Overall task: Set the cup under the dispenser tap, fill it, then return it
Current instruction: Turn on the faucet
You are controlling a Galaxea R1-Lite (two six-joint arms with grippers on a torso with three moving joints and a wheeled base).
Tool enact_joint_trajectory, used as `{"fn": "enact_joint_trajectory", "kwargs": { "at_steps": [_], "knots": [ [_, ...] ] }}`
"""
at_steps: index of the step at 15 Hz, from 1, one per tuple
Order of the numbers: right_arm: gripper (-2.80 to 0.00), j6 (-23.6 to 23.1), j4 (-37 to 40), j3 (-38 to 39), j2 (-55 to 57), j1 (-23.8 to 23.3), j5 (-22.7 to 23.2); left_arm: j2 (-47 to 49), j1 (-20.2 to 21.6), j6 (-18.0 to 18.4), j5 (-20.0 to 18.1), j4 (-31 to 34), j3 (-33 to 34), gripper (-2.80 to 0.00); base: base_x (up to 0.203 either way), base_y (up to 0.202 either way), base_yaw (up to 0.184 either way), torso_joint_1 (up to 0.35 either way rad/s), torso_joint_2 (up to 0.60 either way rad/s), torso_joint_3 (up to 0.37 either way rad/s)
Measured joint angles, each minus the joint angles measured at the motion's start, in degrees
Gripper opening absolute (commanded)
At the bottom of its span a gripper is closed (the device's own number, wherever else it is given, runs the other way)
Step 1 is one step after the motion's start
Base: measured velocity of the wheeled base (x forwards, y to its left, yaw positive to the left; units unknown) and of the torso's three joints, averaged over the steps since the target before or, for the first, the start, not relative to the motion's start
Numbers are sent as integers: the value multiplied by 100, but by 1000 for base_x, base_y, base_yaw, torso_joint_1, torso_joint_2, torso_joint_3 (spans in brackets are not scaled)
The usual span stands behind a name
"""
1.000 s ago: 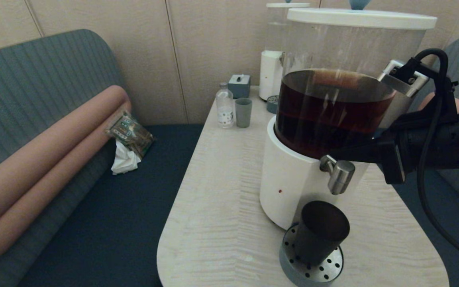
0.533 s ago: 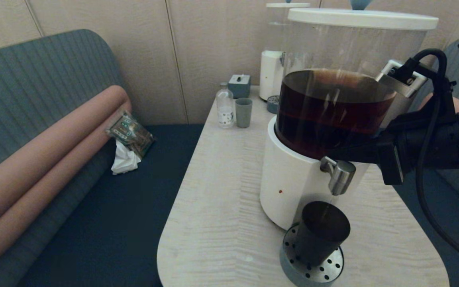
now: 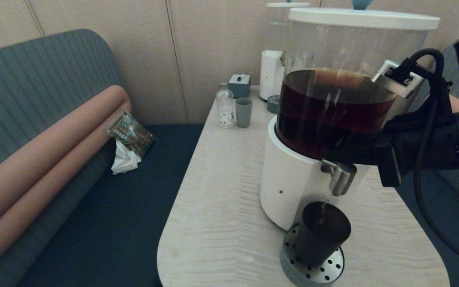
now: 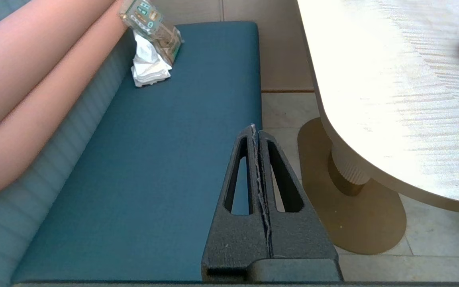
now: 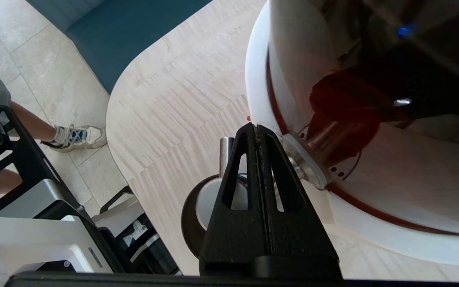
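Note:
The black cup (image 3: 321, 233) stands upright on the round perforated drip tray (image 3: 327, 273), directly under the steel dispenser tap (image 3: 340, 177). A thin stream of brown liquid falls from the tap into the cup. My right gripper (image 3: 329, 155) is shut with nothing in it and rests against the top of the tap, at the big dispenser's white base (image 3: 289, 179). The right wrist view shows its tips (image 5: 256, 126) beside the tap (image 5: 224, 153), over the cup (image 5: 187, 229). Parked beside the table over the bench, my left gripper (image 4: 255, 128) is shut and empty.
At the table's far end stand a grey-green cup (image 3: 243, 112), a small bottle (image 3: 224, 107), a grey box (image 3: 239, 85) and a smaller white dispenser (image 3: 271, 73). A packet and tissue (image 3: 128, 137) lie on the blue bench. A person's shoe (image 5: 76, 135) is near the table.
My right gripper has pushed slightly left and down on the tap. A thin stream of liquid now runs into the cup. The cup and left arm have stayed put.

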Motion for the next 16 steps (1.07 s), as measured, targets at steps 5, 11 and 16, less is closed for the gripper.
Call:
{"fn": "enact_joint_trajectory", "kwargs": {
  "at_steps": [5,11,16],
  "knots": [
    [-280,-13,-7,-2,18,14,30,0,0,0,-2,2,0,-280,0,0,0,0,0,0],
    [-280,26,-190,-50,7,-162,-1,0,0,0,-2,2,0,-280,0,0,0,0,0,0],
    [-280,55,-138,-63,-157,-549,-16,0,0,0,0,0,0,-280,0,0,0,0,0,0]
  ]
}}
